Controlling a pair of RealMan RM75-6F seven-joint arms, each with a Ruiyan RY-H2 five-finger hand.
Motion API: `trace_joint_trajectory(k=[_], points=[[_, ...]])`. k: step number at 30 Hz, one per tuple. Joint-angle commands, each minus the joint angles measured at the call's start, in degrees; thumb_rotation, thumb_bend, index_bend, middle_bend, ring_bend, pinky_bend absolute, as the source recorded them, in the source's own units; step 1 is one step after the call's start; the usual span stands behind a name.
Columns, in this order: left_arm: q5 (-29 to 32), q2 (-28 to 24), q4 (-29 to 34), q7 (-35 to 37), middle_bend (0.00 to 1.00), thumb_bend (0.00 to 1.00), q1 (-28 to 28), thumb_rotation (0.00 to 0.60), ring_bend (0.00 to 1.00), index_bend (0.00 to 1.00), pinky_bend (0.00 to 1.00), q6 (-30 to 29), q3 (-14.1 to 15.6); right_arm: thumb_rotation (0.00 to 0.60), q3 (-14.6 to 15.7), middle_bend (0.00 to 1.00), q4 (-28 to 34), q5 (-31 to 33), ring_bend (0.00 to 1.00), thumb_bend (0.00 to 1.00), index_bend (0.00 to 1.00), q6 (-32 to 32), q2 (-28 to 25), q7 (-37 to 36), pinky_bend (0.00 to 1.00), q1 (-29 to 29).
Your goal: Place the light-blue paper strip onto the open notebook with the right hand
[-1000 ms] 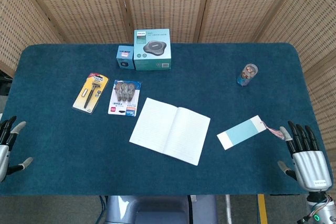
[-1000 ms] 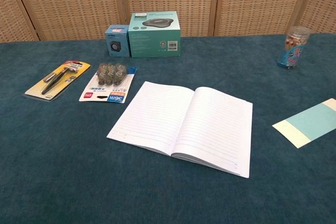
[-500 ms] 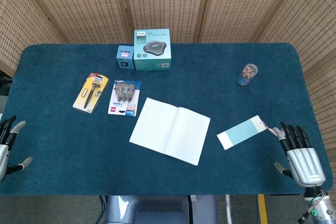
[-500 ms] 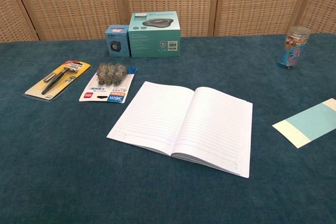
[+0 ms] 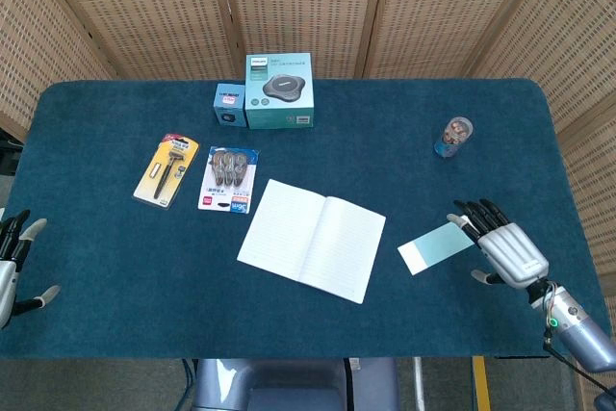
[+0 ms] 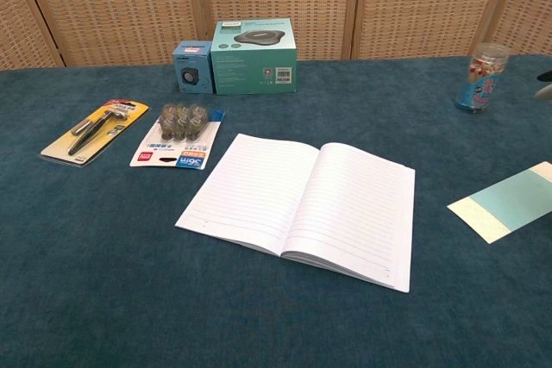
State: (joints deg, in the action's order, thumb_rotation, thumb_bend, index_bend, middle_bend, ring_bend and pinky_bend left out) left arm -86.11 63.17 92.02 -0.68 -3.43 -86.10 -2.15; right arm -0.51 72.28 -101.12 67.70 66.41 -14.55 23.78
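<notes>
Beside the paper strip [image 5: 440, 245], right hand [image 5: 502, 249], fingers spread, over its outer end.

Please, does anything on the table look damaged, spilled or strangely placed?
Nothing stands out. The open notebook lies flat, the light-blue paper strip lies flat beside it, apart from it, and the boxes and the small jar stand upright.

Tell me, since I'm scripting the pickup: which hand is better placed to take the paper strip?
Right. The right hand is open at the strip's right end, fingertips over it. The left hand sits at the far left table edge, beyond the notebook.
</notes>
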Motion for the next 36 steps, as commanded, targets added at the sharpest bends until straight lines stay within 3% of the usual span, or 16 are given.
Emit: trace_joint_trajectory(k=[1, 4, 7, 20, 36], points=[[0.6, 0.1, 0.2, -0.4, 0.00, 0.00, -0.4, 0.600, 0.00, 0.00, 0.00, 0.7, -0.2, 0.600, 0.8, 0.00, -4.1, -0.3, 0.00, 0.44, 0.12, -6.7, 2.0, -10.0, 0.00, 5.3], [1.0, 0.1, 0.3, -0.7, 0.00, 0.00, -0.6, 0.600, 0.00, 0.00, 0.00, 1.4, -0.3, 0.600, 1.6, 0.00, -6.1, 0.1, 0.00, 0.82, 0.13, -10.1, 2.8, -13.3, 0.00, 7.6], [1.3, 0.1, 0.4, -1.2, 0.00, 0.00, -0.8, 0.600, 0.00, 0.00, 0.00, 1.8, -0.3, 0.600, 2.0, 0.01, -8.8, 1.3, 0.00, 1.00, 0.13, -13.4, 4.5, -12.7, 0.00, 9.2], [1.7, 0.0, 0.5, -1.2, 0.00, 0.00, -1.3, 0.600, 0.00, 0.00, 0.00, 2.7, -0.2, 0.600, 2.6, 0.05, -13.9, 8.4, 0.00, 1.00, 0.14, -23.2, 8.4, -5.6, 0.00, 11.2], [1.8, 0.1, 0.4, -1.1, 0.00, 0.00, -1.3, 0.600, 0.00, 0.00, 0.00, 2.5, -0.2, 0.600, 3.4, 0.05, -17.8, 12.2, 0.00, 1.00, 0.14, -25.4, 12.3, 0.6, 0.00, 10.9]])
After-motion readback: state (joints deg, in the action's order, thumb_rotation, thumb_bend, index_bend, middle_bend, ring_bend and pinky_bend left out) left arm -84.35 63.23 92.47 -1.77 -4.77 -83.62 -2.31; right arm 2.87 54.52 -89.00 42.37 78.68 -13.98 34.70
